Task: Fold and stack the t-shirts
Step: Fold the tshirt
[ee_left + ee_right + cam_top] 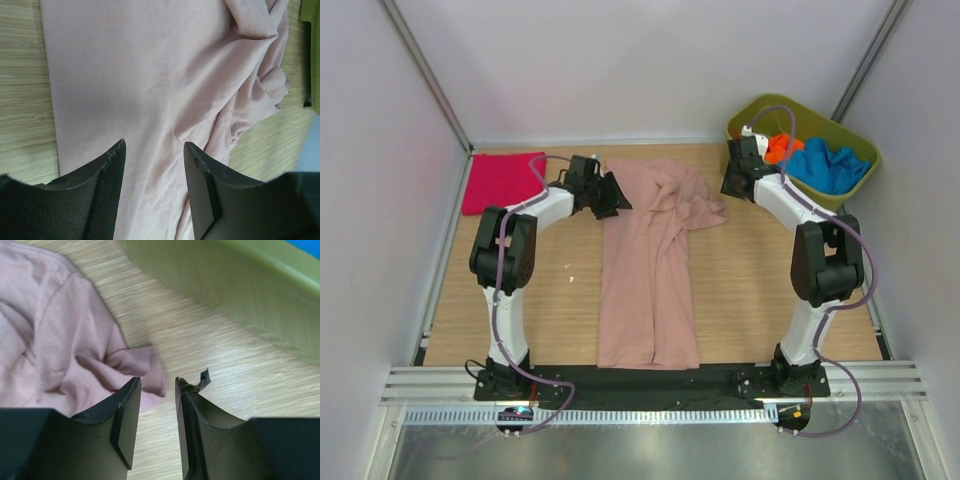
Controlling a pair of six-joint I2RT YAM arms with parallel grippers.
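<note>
Here we look down on a pale wooden table (750, 290) boxed in by plain white walls (620, 60), with metal rails (427, 75) running up the far corners and a black strip (620, 380) along the near edge where the arms are bolted. In the far left corner a magenta t-shirt (500, 182) lies folded flat on the wood, close to the left wall. Just right of it, the left claw (617, 197) hangs over the far left edge of the dusty-pink t-shirt (648, 280). Its fingers (107, 170) are spread, with nothing between them and only smooth pink cloth below. That shirt lies along the middle of the table as a long band from far to near, its far right part bunched and wrinkled. Further right, the right claw (730, 188) hovers beside that bunched part. Its fingers (125, 410) stand apart and pinch nothing; bare wood shows in the gap and a sleeve end lies just beside one finger. In the far right corner sits an olive-green tub (820, 122) holding an orange t-shirt (782, 148) and a blue t-shirt (832, 165).
</note>
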